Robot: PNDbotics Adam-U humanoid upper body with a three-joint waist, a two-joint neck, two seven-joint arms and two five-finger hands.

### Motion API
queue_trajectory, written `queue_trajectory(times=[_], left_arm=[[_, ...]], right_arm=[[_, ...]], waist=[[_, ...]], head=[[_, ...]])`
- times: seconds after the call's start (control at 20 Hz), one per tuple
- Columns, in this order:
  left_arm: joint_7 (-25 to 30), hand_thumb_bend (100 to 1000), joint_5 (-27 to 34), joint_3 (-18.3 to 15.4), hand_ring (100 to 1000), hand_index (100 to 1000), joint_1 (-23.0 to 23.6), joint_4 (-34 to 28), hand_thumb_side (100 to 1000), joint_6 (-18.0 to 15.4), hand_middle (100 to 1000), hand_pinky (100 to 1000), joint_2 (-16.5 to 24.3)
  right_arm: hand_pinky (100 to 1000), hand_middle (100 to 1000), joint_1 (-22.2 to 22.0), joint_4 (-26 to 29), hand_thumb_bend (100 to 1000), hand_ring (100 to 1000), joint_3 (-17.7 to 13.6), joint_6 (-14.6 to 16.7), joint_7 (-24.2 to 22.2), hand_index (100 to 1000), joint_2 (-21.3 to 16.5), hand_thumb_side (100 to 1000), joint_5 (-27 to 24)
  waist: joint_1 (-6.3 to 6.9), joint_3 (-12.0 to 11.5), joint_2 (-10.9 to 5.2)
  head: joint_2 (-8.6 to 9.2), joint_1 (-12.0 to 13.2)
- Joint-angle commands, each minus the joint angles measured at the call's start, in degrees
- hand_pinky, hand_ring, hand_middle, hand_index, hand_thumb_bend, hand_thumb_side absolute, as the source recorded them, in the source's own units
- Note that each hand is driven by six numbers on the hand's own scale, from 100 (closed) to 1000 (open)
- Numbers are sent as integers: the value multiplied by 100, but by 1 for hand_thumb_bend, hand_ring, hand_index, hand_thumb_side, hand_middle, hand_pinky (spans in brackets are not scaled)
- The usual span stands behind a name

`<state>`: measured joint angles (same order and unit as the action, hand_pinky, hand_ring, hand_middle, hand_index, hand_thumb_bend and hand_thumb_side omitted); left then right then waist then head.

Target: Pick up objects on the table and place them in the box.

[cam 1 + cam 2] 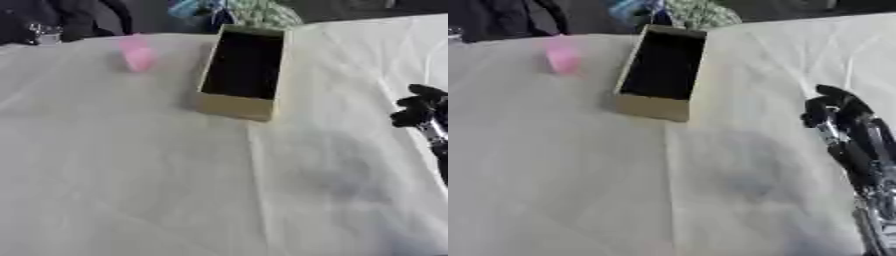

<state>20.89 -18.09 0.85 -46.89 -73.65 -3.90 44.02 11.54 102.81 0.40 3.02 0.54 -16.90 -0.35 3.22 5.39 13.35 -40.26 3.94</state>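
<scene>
An open tan cardboard box (234, 104) with a dark inside stands on the white cloth, a little back of the middle. To its left, near the far edge, stands a small pink object (137, 55), blurred. My right hand (833, 107) hangs at the right edge of the table, well to the right of the box, black fingers curled with nothing in them. Its arm runs down the right side in the right eye view. The left hand shows only in part.
The white cloth (131, 160) covers the whole table, with a crease running forward from the box. Dark and patterned things (236, 11) lie beyond the far edge. Part of my left hand shows at the far left.
</scene>
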Motion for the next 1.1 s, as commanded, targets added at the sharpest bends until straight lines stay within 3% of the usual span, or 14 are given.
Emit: queue_trajectory(times=[0.05, 0.65, 1.1], left_arm=[[225, 846, -344, 93, 705, 816, -413, 467, 380, -72, 682, 776, 130], [274, 819, -1901, 49, 708, 822, -1382, 2286, 287, -133, 683, 779, -653], [-392, 816, -2936, -116, 701, 812, -1563, 2861, 239, 188, 672, 771, -978]], right_arm=[[631, 640, 25, 108, 514, 620, 12, 4, -20, 828, -142, 649, 9], [630, 638, 17, 119, 520, 619, 57, 4, -61, 827, -186, 646, 8], [629, 637, 51, 139, 522, 619, 84, 3, -88, 827, -190, 646, 5]], waist=[[20, 36, -124], [83, 268, -112], [94, 436, -64]], head=[[30, 13], [32, 25], [70, 78]])
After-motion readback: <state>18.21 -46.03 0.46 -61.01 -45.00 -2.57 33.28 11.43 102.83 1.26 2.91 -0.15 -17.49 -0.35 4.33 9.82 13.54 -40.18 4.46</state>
